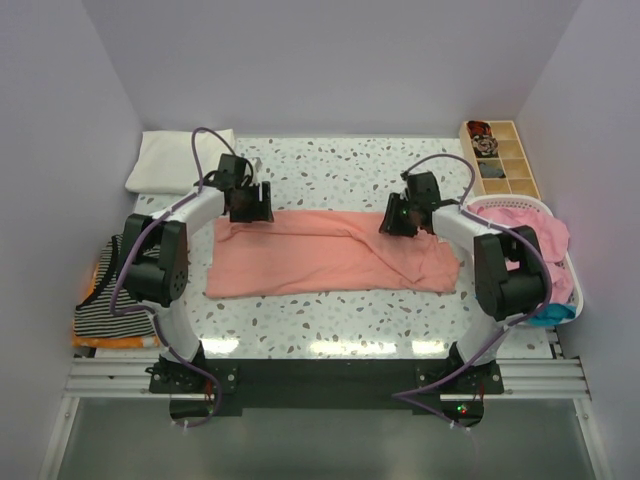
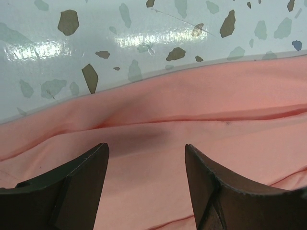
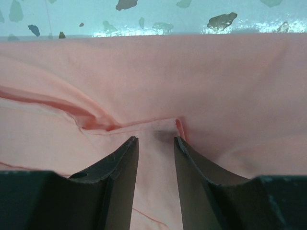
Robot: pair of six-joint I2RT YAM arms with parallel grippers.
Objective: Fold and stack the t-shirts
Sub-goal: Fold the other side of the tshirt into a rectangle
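Nearest me, a striped t-shirt (image 1: 115,305) lies at the desk's (image 1: 330,320) left edge, and the salmon-pink t-shirt (image 1: 320,255) stretches as a long folded band across the middle. At its far left corner the left end effector (image 2: 146,158) sits released, jaws wide over the cloth. Far right, the right end effector (image 3: 156,143) shows a narrow gap with cloth puckered at its tips, and I cannot tell if it grips.

Both arms reach forward, grippers pointed down.
The left arm (image 1: 160,260) and right arm (image 1: 505,265) angle their forearms inward. The left gripper (image 2: 146,147) has its jaws wide apart, the right gripper (image 3: 155,140) only narrowly parted.
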